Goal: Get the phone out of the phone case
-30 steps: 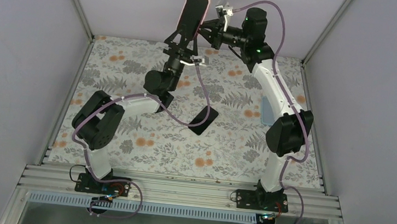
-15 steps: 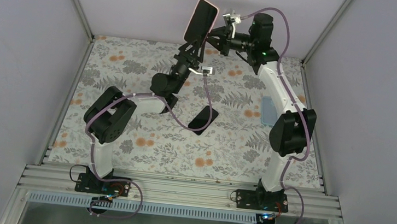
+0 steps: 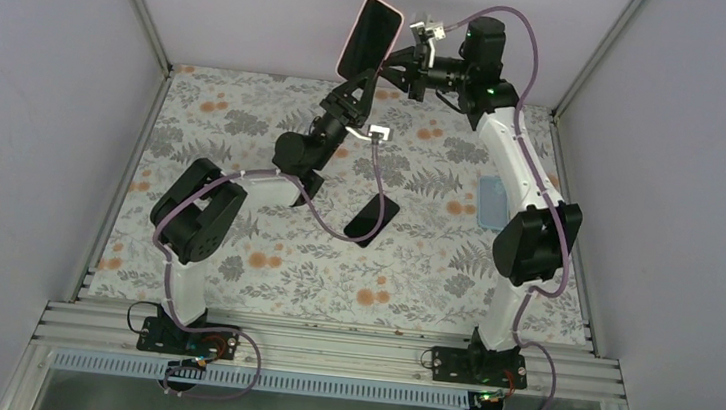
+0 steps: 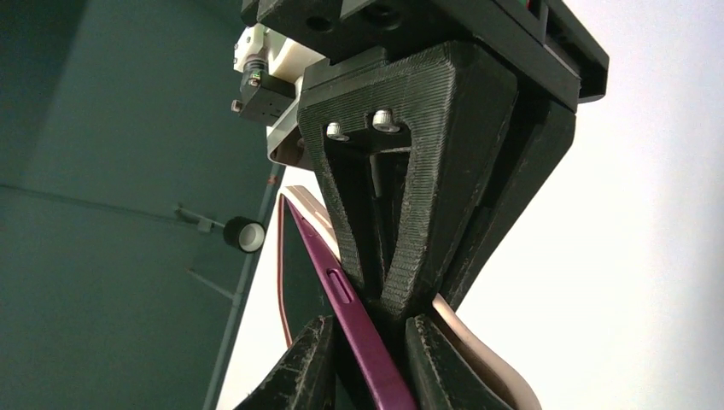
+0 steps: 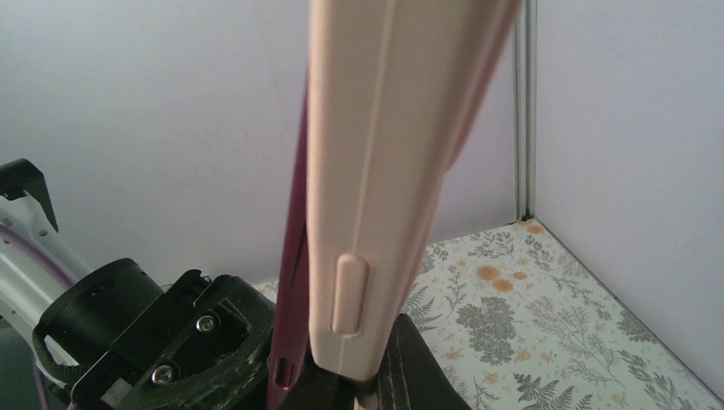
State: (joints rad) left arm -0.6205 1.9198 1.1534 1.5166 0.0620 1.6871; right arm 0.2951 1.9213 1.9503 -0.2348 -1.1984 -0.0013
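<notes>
Our left gripper [image 4: 367,369] clamps the magenta phone [image 4: 340,292], our right gripper [image 5: 354,389] pinches its pink case [image 5: 367,171], which looks only partly peeled off.

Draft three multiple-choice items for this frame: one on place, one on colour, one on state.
1. Where is the phone?
A. lying flat, low down
B. held up in the air
C. out of every view
2. What colour is the case?
A. pale pink
B. green
C. yellow
3. How is the right claw?
A. wide open, empty
B. shut on the case
C. out of view
Answers: 1 B, the top view shows it raised where the left claw and the right claw meet; 2 A, the right wrist view shows its pale pink side; 3 B, its fingers pinch the case's edge.
</notes>
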